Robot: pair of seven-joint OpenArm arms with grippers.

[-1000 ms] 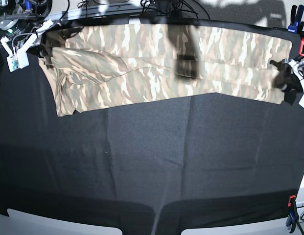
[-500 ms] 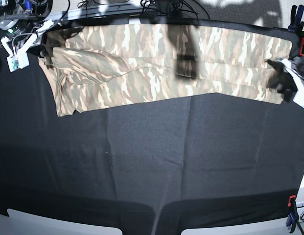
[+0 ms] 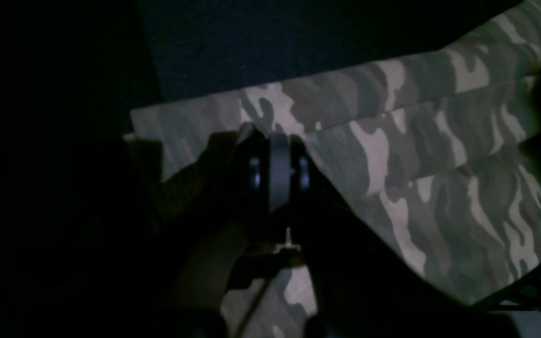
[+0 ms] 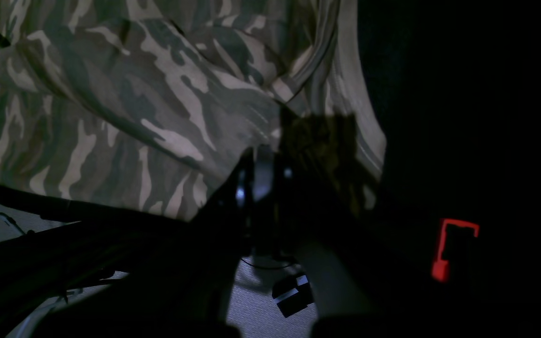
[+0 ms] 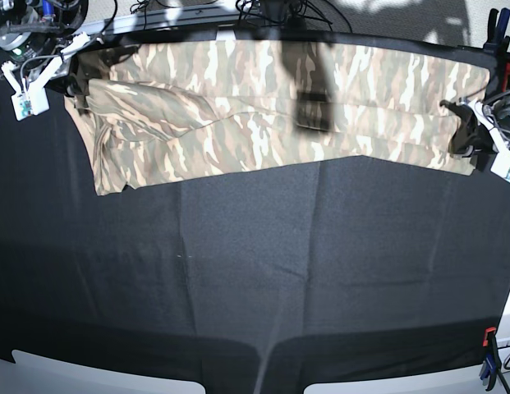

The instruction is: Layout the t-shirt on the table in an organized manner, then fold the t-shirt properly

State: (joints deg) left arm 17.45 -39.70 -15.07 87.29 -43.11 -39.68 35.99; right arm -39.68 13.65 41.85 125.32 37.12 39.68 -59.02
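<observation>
The black worktop (image 5: 255, 271) carries the shirt (image 5: 263, 111), spread as a long band along its far edge. A dark shadow crosses the shirt's middle. Left hand (image 5: 466, 130) is closed on the shirt's end; right hand (image 5: 76, 92) is closed on the opposite end. A clamp (image 5: 489, 351) sits well clear of the shirt.

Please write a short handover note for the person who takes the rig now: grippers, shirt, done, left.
Left gripper: shut on the t-shirt at its edge.
Right gripper: shut on the t-shirt at the opposite end.
T-shirt: a long band along the table's far side, already folded lengthwise, with some wrinkles near the right gripper.
Left: smooth it, then finish the remaining folds.
</observation>
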